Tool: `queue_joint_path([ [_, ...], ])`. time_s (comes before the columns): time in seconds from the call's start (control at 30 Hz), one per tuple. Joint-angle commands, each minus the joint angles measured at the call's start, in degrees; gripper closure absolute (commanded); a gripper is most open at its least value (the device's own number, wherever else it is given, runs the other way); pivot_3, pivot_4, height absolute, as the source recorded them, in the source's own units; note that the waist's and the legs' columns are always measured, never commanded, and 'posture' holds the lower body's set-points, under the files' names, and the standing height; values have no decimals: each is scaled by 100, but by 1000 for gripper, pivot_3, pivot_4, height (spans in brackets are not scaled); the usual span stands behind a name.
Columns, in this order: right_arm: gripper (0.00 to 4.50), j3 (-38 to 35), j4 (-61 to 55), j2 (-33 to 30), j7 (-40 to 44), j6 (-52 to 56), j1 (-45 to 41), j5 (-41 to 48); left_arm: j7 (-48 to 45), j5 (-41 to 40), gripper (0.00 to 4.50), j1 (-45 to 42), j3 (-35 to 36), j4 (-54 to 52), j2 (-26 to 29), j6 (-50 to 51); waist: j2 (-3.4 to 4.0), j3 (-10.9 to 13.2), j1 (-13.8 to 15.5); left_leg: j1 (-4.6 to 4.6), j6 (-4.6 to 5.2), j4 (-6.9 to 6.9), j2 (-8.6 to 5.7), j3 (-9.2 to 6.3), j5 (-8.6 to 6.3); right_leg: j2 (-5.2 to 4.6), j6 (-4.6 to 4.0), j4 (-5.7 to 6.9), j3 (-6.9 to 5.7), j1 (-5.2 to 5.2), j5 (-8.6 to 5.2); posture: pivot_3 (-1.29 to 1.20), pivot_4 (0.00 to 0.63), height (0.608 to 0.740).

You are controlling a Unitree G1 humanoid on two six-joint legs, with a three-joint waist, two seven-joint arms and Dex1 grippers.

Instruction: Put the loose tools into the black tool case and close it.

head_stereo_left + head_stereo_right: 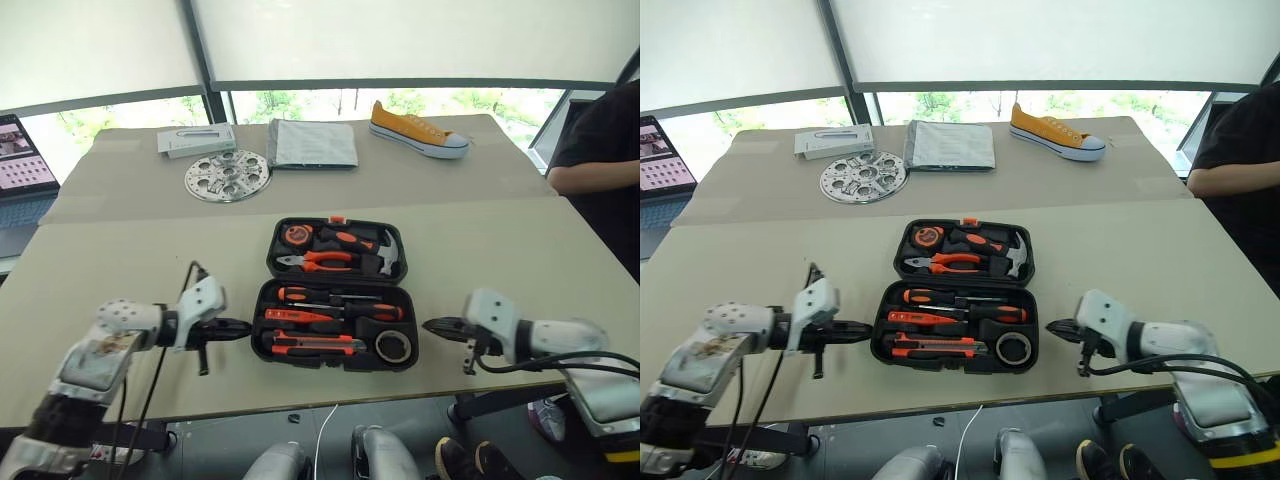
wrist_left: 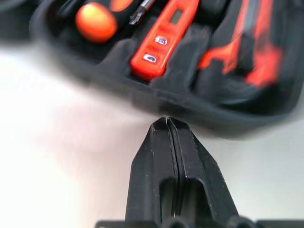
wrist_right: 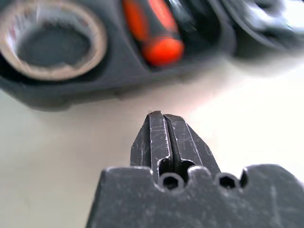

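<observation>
The black tool case (image 1: 258, 308) lies open in the middle of the table, lid half away from me. Its near half holds two screwdrivers (image 1: 340, 298) with black-orange handles, a thin orange tester (image 1: 296, 315), an orange-black utility knife (image 1: 315, 346) and a cream tape roll (image 1: 393, 346). A hammer (image 1: 386, 255), pliers (image 1: 320, 262) and a tape measure (image 1: 297, 235) sit in the far half. My left gripper (image 1: 245, 328) hovers shut and empty just left of the case. The right gripper (image 1: 430, 325), also shut and empty, is just right of it, with the tape roll (image 3: 52, 42) ahead of its tip.
At the back of the table lie a perforated metal disc (image 1: 227, 176), a grey folder (image 1: 312, 143), a white box (image 1: 196, 140) and a yellow shoe (image 1: 418, 130). A laptop (image 1: 20, 160) stands at the far left. A person (image 1: 600, 150) is at the right edge.
</observation>
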Motion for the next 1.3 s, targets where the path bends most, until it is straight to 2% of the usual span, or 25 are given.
queue_joint_path([
  [0.03,4500,-382,70,-32,-337,607,-274,137,137,-160,4208,-423,268,471,65,353,0,0,4,3,0,0,0,0,0,0,0,-1,0,5,0,0,150,740],
  [0.07,4500,-396,116,11,-413,873,-431,218,225,-242,3936,-670,287,642,-13,614,0,0,4,6,-1,1,0,0,0,0,0,-1,0,8,0,0,150,740],
  [0.1,4213,-410,171,101,-537,1299,-686,353,374,-330,3832,-1022,294,846,-143,1000,0,0,9,8,-1,3,0,0,0,-1,0,-1,0,13,0,0,150,740],
  [0.13,3926,-417,223,199,-653,1713,-953,485,527,-382,3471,-1361,288,1054,-269,1368,-1,0,14,6,-1,7,0,0,0,-1,0,0,0,15,0,0,150,740],
  [0.17,3868,-402,278,309,-768,2123,-1270,610,705,-424,3324,-1754,256,1292,-405,1851,-1,0,15,7,-1,9,0,0,1,-2,0,0,-1,18,1,0,150,740],
  [0.23,3069,-349,444,545,-1029,2850,-1919,764,967,-533,2484,-2442,243,1712,-698,2533,-3,1,11,6,0,19,1,-1,1,-2,0,1,-2,24,1,0,150,740],
  [0.3,2558,-295,714,821,-1283,3519,-2579,880,1273,-576,1945,-3080,269,2177,-1038,3045,-3,0,-8,-1,1,33,2,-1,1,-4,0,9,0,20,2,0,150,740],
  [0.4,1529,-132,1167,1201,-1552,4107,-3391,922,1733,-559,994,-3842,321,2864,-1492,3472,-4,0,-20,-19,8,46,0,-2,-3,-4,1,13,-1,4,3,0,150,740],
  [0.43,1323,-46,1353,1317,-1643,4201,-3621,870,1849,-537,988,-4035,336,3077,-1626,3520,-4,0,-27,-25,9,49,-1,-2,-3,-4,4,15,-1,1,5,0,150,740],
  [0.57,1323,162,2096,1692,-1905,4357,-4250,758,2085,-370,988,-4477,241,3686,-2004,3260,-3,0,-52,-31,9,52,0,-2,-3,-4,4,35,-3,-6,6,0,150,740],
  [0.77,1323,452,3052,1906,-2092,3886,-4660,369,2366,-214,988,-4776,293,4340,-2309,2844,-3,0,-58,-33,8,53,-6,-2,-3,-8,5,29,-4,-9,6,0,150,740],
  [0.8,1275,466,3159,1928,-2105,3824,-4694,328,2426,-214,1244,-4815,336,4421,-2339,2793,-3,0,-61,-32,8,53,-6,-2,-3,-8,5,30,-4,-9,6,0,150,740],
  [0.87,1820,505,3425,1983,-2164,3648,-4767,231,2487,-223,1636,-4860,381,4544,-2382,2725,-3,0,-94,-31,8,53,-5,-2,-3,-7,5,29,-4,-10,6,0,150,740],
  [0.9,1953,518,3521,2000,-2189,3583,-4788,198,2481,-229,2026,-4853,380,4563,-2396,2711,-3,0,-100,-30,7,54,-5,-2,-3,-7,5,28,-4,-10,6,0,150,740],
  [1.0,2922,530,3604,2019,-2182,3510,-4797,167,2406,-190,3040,-4780,288,4524,-2413,2631,-3,-1,-80,-29,7,56,-5,-3,-3,-10,5,29,-4,-9,6,0,150,740],
  [1.07,3718,540,3584,2022,-2152,3502,-4777,154,2372,-169,3885,-4745,269,4539,-2421,2577,-2,-1,-58,-29,7,58,-7,-3,-3,-13,6,30,-5,-8,7,0,150,740],
  [1.13,4296,565,3526,2023,-2122,3508,-4744,140,2357,-154,4452,-4722,274,4546,-2436,2548,-1,-2,-49,-30,7,59,-11,-3,-3,-14,12,30,-4,-7,11,0,150,740],
  [1.17,4469,576,3484,2021,-2107,3517,-4726,135,2353,-152,4500,-4711,276,4529,-2443,2550,-1,-2,-51,-28,7,60,-12,-3,-3,-14,14,29,-4,-3,12,0,150,740],
  [1.3,4469,567,3330,2010,-2107,3587,-4682,144,2197,-90,4500,-4597,159,4425,-2436,2390,0,-2,-50,-25,7,59,-12,-4,-3,-13,15,21,-2,-3,12,0,150,740],
])
